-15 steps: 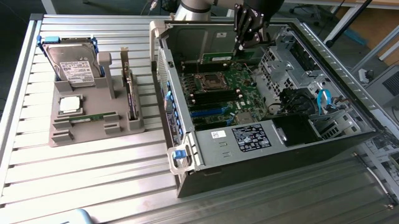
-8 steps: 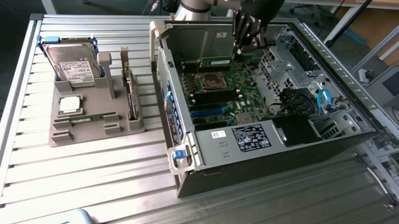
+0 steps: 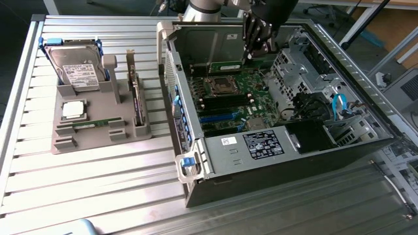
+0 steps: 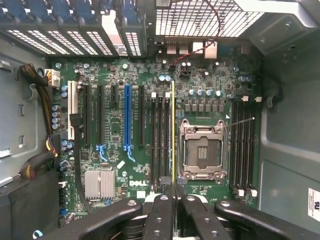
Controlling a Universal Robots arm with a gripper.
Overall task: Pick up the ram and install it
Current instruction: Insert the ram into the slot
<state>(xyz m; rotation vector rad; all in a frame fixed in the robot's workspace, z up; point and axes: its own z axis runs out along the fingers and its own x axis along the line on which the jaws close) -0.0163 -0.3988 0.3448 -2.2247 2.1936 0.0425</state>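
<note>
My gripper point(image 3: 253, 51) reaches down into the open computer case point(image 3: 339, 147) and is shut on the ram point(image 3: 225, 65), a thin green stick. The wrist view shows the ram point(image 4: 173, 130) edge-on as a narrow yellow-green line running out from between my black fingers point(image 4: 161, 210). It lies along the black memory slots point(image 4: 160, 145), right beside the empty CPU socket point(image 4: 200, 150) on the green motherboard point(image 4: 115, 135). I cannot tell whether the stick touches a slot.
On the exterior view's left, a grey holder point(image 3: 98, 139) carries a hard drive point(image 3: 75, 68), a square silver chip point(image 3: 73, 110), an upright expansion card point(image 3: 137, 98) and another green stick point(image 3: 91, 123). More memory slots point(image 4: 243, 145) lie beyond the socket. Cables point(image 3: 339, 105) and drive cages crowd the case's right side.
</note>
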